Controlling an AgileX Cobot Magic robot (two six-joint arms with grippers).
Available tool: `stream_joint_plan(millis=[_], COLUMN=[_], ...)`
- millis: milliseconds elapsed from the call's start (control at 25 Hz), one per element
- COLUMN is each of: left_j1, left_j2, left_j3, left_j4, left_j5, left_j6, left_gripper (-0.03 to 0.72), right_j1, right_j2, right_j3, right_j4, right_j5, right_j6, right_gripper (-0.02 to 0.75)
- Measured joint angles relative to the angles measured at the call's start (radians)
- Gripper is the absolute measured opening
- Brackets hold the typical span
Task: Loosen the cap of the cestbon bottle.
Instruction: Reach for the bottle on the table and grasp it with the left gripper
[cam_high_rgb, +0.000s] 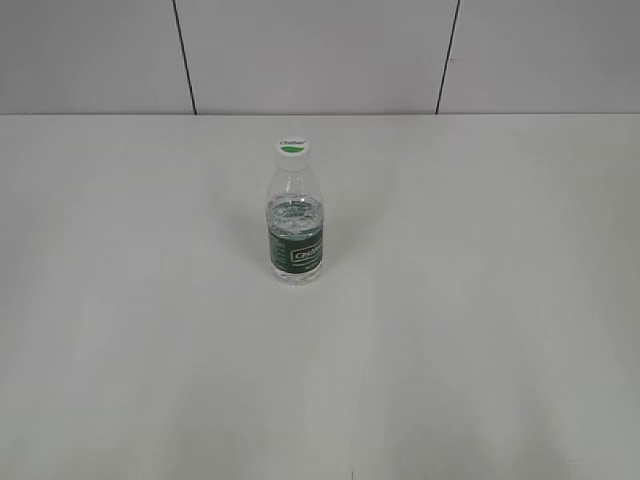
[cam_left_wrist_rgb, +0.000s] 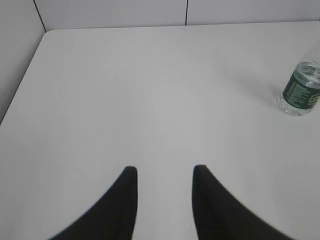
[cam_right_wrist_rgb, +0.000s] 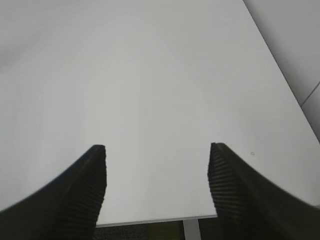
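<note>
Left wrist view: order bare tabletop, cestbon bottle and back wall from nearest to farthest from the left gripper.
1. Tabletop: directly beneath the open left gripper.
2. Cestbon bottle: far right, upright.
3. Back wall: beyond the table's far edge.

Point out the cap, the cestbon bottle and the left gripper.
cap (cam_high_rgb: 291, 148): exterior view, on its white top by the green mark.
cestbon bottle (cam_high_rgb: 296, 250): exterior view, on the dark green label.
left gripper (cam_left_wrist_rgb: 164, 171): left wrist view, midway between its two black fingertips, which stand apart over the bare table.

Left gripper (cam_left_wrist_rgb: 164, 172) partly parted and empty; right gripper (cam_right_wrist_rgb: 157, 150) spread wider, also empty
</note>
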Motion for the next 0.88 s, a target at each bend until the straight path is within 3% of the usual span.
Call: stream_joint_plan(millis=[400, 720, 880], left_j1=[0.0, 0.0, -0.002], left_j2=[0.037, 0.207, 0.29], left_j3=[-0.034, -0.069, -0.069], left_j4=[0.001, -0.003, -0.008], left_j5=[-0.039, -0.181, -0.345], left_j6=[0.0, 0.0, 0.0], left_gripper=[0.259, 0.461, 0.499], right_j1=[0.0, 0.0, 0.0], right_j2=[0.0, 0.0, 0.0], right_j3=[0.0, 0.0, 0.0], right_j4=[0.0, 0.0, -0.002], right_j5=[0.0, 0.0, 0.0], right_j6=[0.0, 0.0, 0.0], right_gripper=[0.489, 0.489, 0.489])
